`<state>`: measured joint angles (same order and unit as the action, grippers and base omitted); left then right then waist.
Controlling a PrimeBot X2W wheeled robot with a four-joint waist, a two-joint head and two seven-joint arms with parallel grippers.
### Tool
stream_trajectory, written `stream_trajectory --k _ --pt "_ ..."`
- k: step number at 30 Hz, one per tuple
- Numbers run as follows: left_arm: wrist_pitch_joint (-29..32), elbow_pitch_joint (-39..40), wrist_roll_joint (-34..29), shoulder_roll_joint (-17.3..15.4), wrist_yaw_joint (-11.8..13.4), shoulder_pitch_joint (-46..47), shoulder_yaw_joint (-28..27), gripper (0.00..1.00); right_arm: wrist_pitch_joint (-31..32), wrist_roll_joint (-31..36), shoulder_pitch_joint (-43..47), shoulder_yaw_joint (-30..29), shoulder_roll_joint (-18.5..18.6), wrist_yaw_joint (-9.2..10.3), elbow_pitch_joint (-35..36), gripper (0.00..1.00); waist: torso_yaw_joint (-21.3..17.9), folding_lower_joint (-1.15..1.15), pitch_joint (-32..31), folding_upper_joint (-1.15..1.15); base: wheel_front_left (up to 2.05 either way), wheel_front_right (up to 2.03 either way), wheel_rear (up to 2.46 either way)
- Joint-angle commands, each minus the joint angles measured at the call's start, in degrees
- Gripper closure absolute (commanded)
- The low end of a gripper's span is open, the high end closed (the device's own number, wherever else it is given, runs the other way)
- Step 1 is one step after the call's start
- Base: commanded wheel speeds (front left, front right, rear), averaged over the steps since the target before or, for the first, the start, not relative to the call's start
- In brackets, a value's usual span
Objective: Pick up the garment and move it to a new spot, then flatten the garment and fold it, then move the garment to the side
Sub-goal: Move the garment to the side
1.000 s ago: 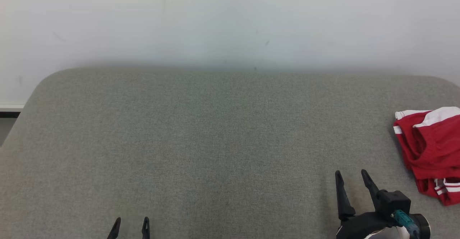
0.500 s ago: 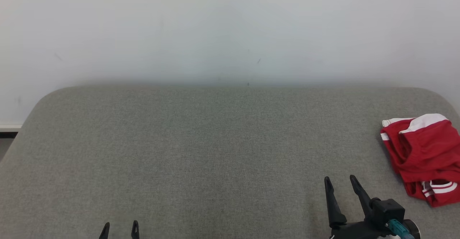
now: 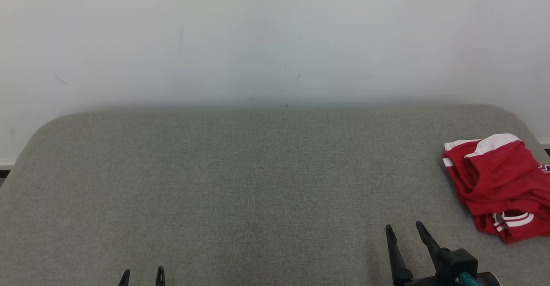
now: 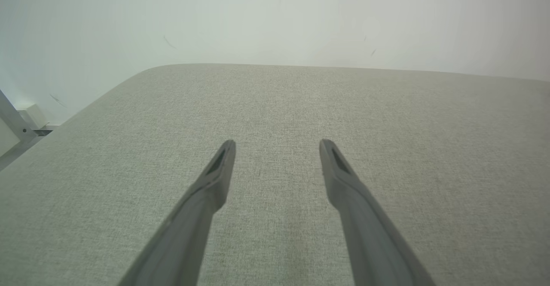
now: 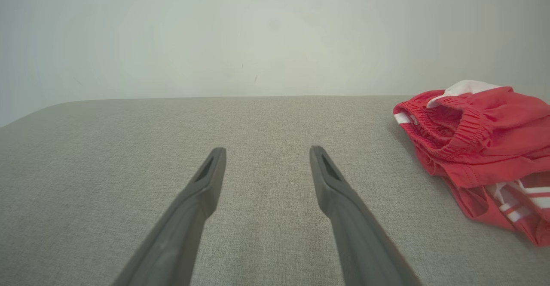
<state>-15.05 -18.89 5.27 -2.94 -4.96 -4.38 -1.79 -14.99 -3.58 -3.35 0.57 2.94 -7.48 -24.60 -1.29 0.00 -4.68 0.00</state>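
1. Garment (image 3: 494, 182) held by neither: left gripper (image 3: 142, 273) and right gripper (image 3: 404, 226), nearest, both spread wide and empty above grey padded surface (image 3: 258, 170). Risk: fingertips digging into the covering on too low an approach.
2. Mid-distance, right side of surface, right of right gripper and well apart from left: red with white trim, bunched in loose layers, elastic waistband (image 5: 464, 127) uppermost. Consistent with awaiting pick-up, or with already set aside after a rough fold. Risk: pinching a single layer, remainder trailing or unravelling.
3. Further right: close to surface's rounded edge, far end cut off by the head view. Risk: sliding off through any outward nudge.
4. Farthest: pale wall (image 3: 258, 41) behind. Risk: collision on an over-long reach.
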Motion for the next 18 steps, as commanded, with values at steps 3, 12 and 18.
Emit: stream_trajectory --k 3,12,18 --pt "-0.2 -0.1 0.7 0.1 0.1 -0.1 0.4 0.0 -0.2 -0.3 1.1 0.0 -0.1 0.02 -0.4 0.0 -0.1 0.0 0.1 0.0 0.0 0.0 0.0" --pt "-0.2 0.1 0.1 0.1 -0.3 -0.1 0.7 0.0 -0.2 0.2 0.6 -0.6 0.0 0.02 -0.5 0.0 -0.8 0.0 0.5 0.0 0.0 0.0 0.0" --pt "-0.2 -0.1 0.2 0.1 -0.5 0.0 0.7 0.0 -0.2 0.5 0.9 -0.4 -0.1 0.02 -0.5 0.0 -1.1 0.0 0.7 0.0 0.0 0.0 0.0"
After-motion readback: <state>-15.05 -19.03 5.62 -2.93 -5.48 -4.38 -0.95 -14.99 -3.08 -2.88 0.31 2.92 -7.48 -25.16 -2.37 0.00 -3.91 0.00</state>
